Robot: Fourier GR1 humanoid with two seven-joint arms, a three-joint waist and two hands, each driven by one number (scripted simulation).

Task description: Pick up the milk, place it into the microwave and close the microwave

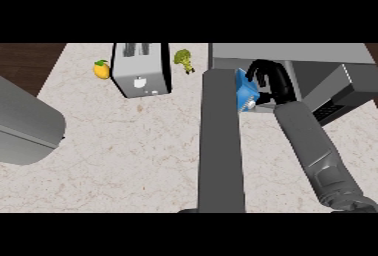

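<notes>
At the open front of the microwave (295, 52), toward the counter's far right: blue milk carton (247, 90), tilted, its left edge hidden behind the left forearm (220, 140). Gripped by the right hand (279, 80), black fingers curled over the carton's top and right side. Unclear whether standing on the microwave's floor or lifted off it. Microwave door (347, 92) swung wide to the right, dark inner face showing. Right forearm (317, 150) slanting up from the lower right corner to the hand. Left forearm straight up the middle, ending at the microwave's front edge; left hand hidden, fingers impossible to judge. Further left on the pale speckled counter (133, 150): silver toaster (140, 70), broccoli (184, 60) just right of it, lemon (102, 69) just left. Large grey rounded shape (26, 122) at the left edge, kind unclear.
</notes>
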